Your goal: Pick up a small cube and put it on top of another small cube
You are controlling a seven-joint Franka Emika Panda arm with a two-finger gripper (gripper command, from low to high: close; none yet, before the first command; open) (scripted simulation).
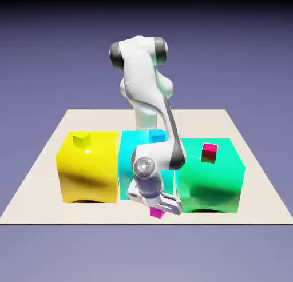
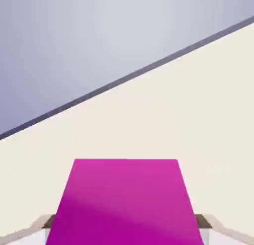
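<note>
- Exterior view. Nearest the camera, the magenta small cube sits on the worktop at its near edge, just in front of the gap between the big cyan cube and the big green cube. The hand is lowered onto it, fingers closed on its sides; only the cube's lower part shows beneath the hand.
- Exterior view, possible targets. A crimson small cube rests on the green cube, a yellow small cube on the big yellow cube at the left, and a small cyan cube on the big cyan one, partly hidden by the arm.
- Step in hand, as judged: the grasp appears made, so the lift should go straight up and clear the big cubes' top faces before any sideways travel, keeping the cube square in the fingers for a flat landing.
- Hand view. The magenta cube fills the lower middle, with one grey fingertip at its left and the other at its right, both touching it. This confirms contact on both sides, which the exterior view hides.
- The hand view shows only bare worktop and backdrop beyond, with no target cube; the exterior view alone supplies those.
</note>
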